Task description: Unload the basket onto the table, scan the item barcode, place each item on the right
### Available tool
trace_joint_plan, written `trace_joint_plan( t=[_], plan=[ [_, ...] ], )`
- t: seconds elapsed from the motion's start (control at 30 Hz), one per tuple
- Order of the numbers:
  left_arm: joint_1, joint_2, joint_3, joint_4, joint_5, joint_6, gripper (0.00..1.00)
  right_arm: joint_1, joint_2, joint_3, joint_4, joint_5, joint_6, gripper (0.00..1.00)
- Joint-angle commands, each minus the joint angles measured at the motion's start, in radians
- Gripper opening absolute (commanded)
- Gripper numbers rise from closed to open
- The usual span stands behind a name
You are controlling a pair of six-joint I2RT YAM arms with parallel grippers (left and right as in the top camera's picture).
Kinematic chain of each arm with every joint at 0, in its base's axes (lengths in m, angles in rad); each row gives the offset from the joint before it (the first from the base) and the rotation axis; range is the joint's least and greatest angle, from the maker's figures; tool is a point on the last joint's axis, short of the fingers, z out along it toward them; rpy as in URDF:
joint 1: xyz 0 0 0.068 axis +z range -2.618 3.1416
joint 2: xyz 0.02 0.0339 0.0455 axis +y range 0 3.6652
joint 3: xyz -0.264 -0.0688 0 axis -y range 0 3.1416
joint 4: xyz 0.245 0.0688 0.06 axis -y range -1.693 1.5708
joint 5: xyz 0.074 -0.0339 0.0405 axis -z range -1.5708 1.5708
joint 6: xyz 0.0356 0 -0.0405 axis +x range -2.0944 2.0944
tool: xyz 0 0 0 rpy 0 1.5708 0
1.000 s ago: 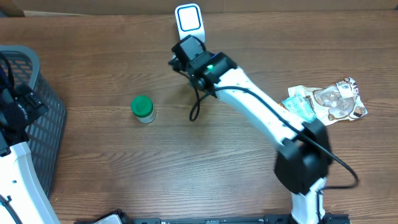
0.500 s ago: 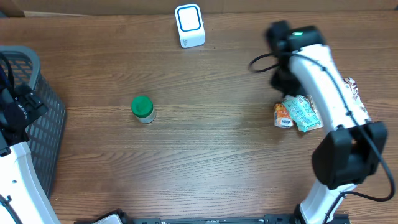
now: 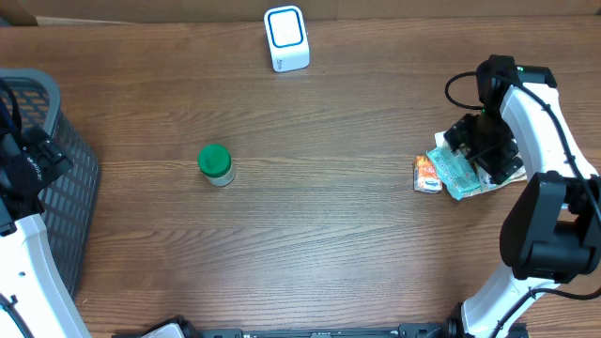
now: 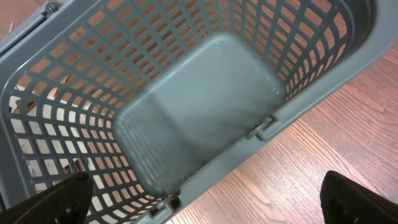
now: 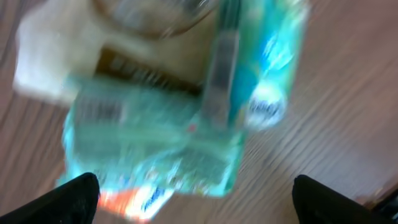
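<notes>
Right arm (image 3: 535, 113): within the last second it swung from the barcode scanner (image 3: 285, 38) at the far edge of the desk (image 3: 329, 244) back to the packets on the right side.
Right fingers (image 5: 74, 202): they were closed near the scanner; now they stood wide apart and held nothing.
Teal packet (image 5: 155, 130): it lay flat on the desk directly under the right fingers, partly over a paler packet (image 5: 50, 74). The view was too blurred to read any print.
Orange packet (image 3: 427, 175): it lay touching the teal packet on its left side.
Meaning for the task: no item was in hand, so probably a packet had to be gripped before its barcode could face the scanner. Whether one item was already scanned, I could not tell.
Green-lidded jar (image 3: 215, 164): it stood upright in the same place, well apart from both arms.
Basket (image 4: 298, 106): it was empty, the grey bottom bare.
Left fingers (image 4: 50, 202): they were wide, above the basket, holding nothing.
</notes>
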Motion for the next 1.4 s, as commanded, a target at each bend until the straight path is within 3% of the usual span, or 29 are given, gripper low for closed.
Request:
trace_joint_plan(
  t=[0.0,0.13,0.33,0.63,0.83,0.93,1.2,1.37],
  plan=[
    [0.004,0.002,0.009,0.000,0.001,0.016,1.00,0.004,-0.018,0.055,0.000,-0.232,-0.260,1.00],
    [0.004,0.002,0.008,0.000,0.001,0.016,0.99,0.050,-0.021,0.135,-0.006,-0.421,-0.391,1.00],
    [0.004,0.002,0.009,0.000,0.001,0.016,0.99,0.264,-0.019,0.155,0.109,-0.421,-0.391,1.00],
    [0.004,0.002,0.008,0.000,0.001,0.016,1.00,0.697,0.000,0.155,0.533,-0.381,-0.416,1.00],
    [0.004,0.002,0.008,0.000,0.001,0.016,1.00,0.868,0.074,0.155,0.731,-0.310,-0.417,1.00],
    [0.004,0.002,0.008,0.000,0.001,0.016,1.00,0.920,0.140,0.155,0.796,-0.209,-0.428,1.00],
    [0.004,0.002,0.009,0.000,0.001,0.016,0.99,0.993,0.208,0.156,0.917,-0.131,-0.620,1.00],
    [0.004,0.002,0.009,0.000,0.001,0.016,1.00,1.014,0.241,0.156,0.958,-0.138,-0.631,1.00]
  ],
)
